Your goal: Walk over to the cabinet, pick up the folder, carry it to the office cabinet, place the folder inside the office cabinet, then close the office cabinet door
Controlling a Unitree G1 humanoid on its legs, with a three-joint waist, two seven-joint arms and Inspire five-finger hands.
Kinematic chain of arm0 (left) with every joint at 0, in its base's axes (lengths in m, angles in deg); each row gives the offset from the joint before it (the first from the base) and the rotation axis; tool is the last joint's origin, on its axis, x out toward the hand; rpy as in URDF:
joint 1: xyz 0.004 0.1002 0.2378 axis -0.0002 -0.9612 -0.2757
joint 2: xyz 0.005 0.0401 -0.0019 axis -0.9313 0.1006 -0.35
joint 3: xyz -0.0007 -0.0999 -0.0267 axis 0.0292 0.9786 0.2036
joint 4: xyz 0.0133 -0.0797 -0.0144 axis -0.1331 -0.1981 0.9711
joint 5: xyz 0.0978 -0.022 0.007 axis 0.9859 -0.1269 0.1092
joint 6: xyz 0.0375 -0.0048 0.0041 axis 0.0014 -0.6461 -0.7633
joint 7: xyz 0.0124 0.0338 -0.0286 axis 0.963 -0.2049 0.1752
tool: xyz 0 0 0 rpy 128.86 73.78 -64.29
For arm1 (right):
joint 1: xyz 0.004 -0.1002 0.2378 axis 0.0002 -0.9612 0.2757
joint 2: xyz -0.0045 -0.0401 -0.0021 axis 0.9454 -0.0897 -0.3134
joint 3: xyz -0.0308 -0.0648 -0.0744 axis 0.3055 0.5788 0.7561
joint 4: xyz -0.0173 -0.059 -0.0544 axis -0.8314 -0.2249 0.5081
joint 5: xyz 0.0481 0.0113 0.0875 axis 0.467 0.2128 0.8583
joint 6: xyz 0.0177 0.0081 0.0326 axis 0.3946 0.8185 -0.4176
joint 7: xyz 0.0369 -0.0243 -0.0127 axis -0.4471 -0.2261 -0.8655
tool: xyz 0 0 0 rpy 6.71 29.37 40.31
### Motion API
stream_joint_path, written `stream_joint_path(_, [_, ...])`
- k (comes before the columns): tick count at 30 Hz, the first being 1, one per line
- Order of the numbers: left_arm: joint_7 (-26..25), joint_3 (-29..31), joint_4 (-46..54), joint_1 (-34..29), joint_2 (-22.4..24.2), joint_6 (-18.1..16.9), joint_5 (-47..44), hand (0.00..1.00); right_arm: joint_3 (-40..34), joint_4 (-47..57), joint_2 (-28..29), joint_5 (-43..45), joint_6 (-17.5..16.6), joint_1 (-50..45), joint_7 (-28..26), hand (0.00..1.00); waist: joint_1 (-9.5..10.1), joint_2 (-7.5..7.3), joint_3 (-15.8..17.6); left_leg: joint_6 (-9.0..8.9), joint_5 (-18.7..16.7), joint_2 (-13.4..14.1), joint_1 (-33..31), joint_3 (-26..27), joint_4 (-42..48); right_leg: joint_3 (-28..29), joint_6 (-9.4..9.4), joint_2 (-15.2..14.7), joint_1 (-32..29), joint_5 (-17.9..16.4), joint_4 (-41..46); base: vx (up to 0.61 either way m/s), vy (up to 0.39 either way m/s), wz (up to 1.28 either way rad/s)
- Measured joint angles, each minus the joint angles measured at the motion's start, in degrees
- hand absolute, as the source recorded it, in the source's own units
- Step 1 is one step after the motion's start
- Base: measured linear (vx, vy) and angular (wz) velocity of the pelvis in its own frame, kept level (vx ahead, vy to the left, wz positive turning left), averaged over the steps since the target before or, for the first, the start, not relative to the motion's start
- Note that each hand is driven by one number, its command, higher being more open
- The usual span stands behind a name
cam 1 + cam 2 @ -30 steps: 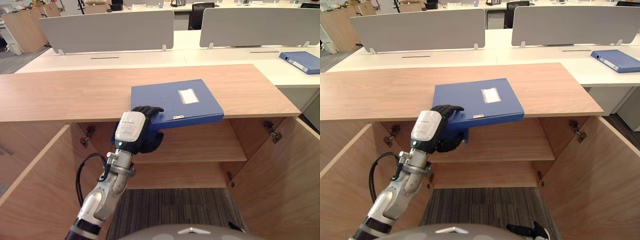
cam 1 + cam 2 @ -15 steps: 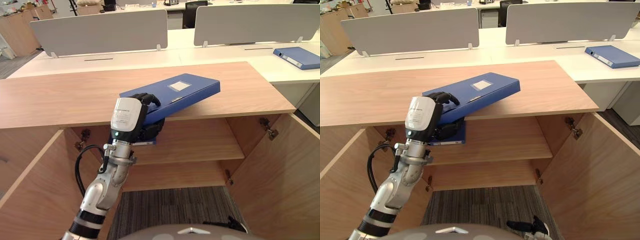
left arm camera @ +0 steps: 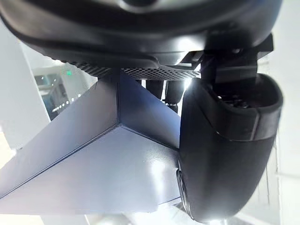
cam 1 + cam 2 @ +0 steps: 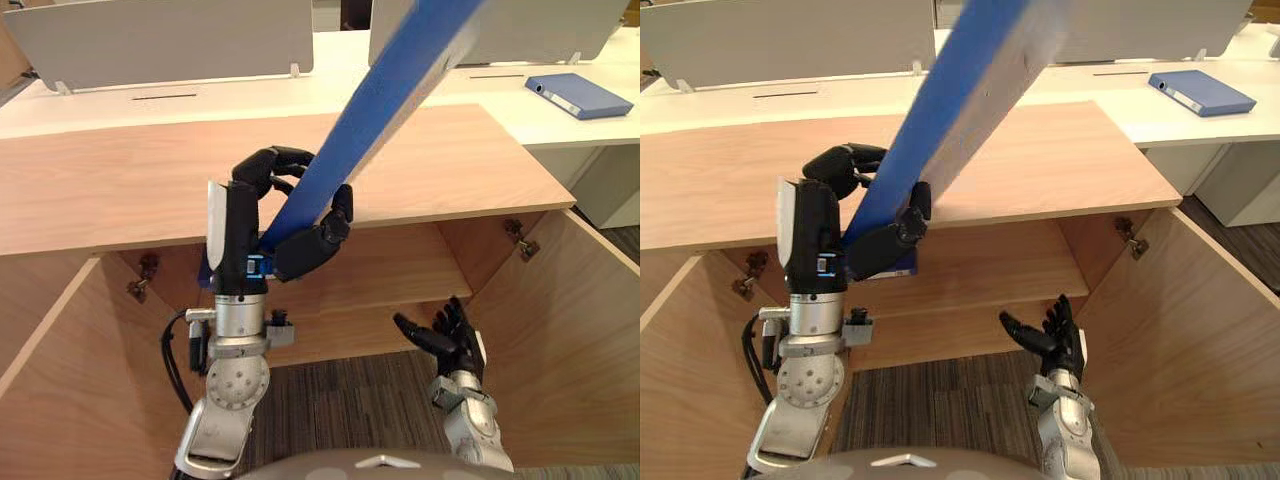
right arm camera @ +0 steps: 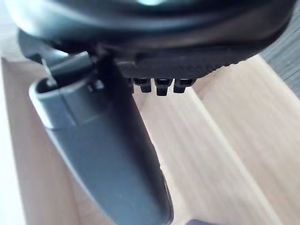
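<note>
My left hand (image 4: 243, 238) is shut on the lower end of the blue folder (image 4: 380, 100). The folder is off the wooden cabinet top (image 4: 120, 180) and slants steeply up to the right, with its upper end out of view. In the left wrist view the thumb (image 3: 225, 154) presses on the folder's blue face (image 3: 93, 159), with the fingers behind it. My right hand (image 4: 445, 335) hangs open, palm facing left, low in front of the open cabinet, near its inner shelf (image 4: 400, 275). The right wrist view shows the right thumb (image 5: 103, 154) straight over the wooden shelves (image 5: 211, 154).
Both cabinet doors stand open: the right door (image 4: 570, 330) and the left door (image 4: 50, 400). Behind the cabinet are white desks with grey partition screens (image 4: 150, 40). A second blue folder (image 4: 578, 95) lies on the desk at the far right.
My left hand has lifted the folder off the cabinet top and tipped it from nearly flat to steeply slanted. My right hand has come into view below. The camera has shifted.
</note>
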Motion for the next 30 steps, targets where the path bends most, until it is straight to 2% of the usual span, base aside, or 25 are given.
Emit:
stream_joint_path(5, [2.1, -2.6, 0.8, 0.0, 1.1, -0.2, -14.7, 0.0, 1.1, 10.6, 0.6, 1.9, -1.7, -1.2, 0.3, 1.0, -0.26, 0.33, 0.2, -0.17, -0.3, 0.0, 0.1, 0.5, 0.0, 0.9, 0.32, 0.1, -0.2, 0.2, 0.0, 0.0, 0.005, -0.07])
stream_joint_path(10, [7.5, -2.7, 0.8, -0.9, 1.1, -0.3, -31.7, 0.0, 1.9, 21.6, 0.4, 1.9, -4.4, -1.2, 0.1, 1.0, -0.75, 0.46, 0.2, -0.07, -1.0, 0.1, 0.7, 1.8, 0.0, 2.6, 0.8, 0.1, -0.3, 0.5, 0.0, -0.02, 0.008, -0.13])
stream_joint_path(15, [12.3, -2.0, 0.8, -1.6, 1.0, -0.3, -42.2, 0.0, 0.9, 26.8, -0.9, 1.8, -5.2, -0.3, -0.3, 1.0, -0.97, 0.53, 0.1, 0.11, -1.1, -0.2, 0.9, 2.0, 0.0, 3.0, 1.17, -0.1, -0.3, 0.6, 0.0, -0.03, 0.002, -0.03])
stream_joint_path(19, [15.0, -0.9, 0.8, -1.7, 1.1, -0.3, -45.5, 0.0, -0.5, 27.8, -1.9, 1.8, -5.2, 2.2, -1.1, 1.0, -0.98, 0.85, -0.1, 0.14, -1.1, -0.2, 0.8, 2.0, 0.3, 3.0, 1.24, -0.2, -0.2, 0.6, 0.0, -0.06, -0.013, 0.0])
stream_joint_path(23, [17.3, 1.1, 0.8, -1.7, 1.4, -0.9, -46.9, 0.0, -0.9, 28.2, -5.4, 2.2, -5.2, 4.1, -3.4, 1.0, -0.94, 1.65, -0.6, 0.14, -1.1, -0.2, 0.7, 1.8, 0.5, 3.0, 1.3, -0.2, -0.1, 0.5, 0.0, -0.05, -0.016, 0.02])
stream_joint_path(30, [21.2, 2.7, -0.4, -1.7, 1.4, -2.9, -47.2, 0.0, -3.2, 30.5, -8.2, 6.5, -5.2, 7.1, -7.4, 1.0, -0.96, 2.28, -1.0, 0.17, -1.1, -0.2, 0.4, 1.6, 0.9, 2.9, 1.44, -0.2, 0.0, 0.6, 0.0, -0.05, -0.011, 0.02])
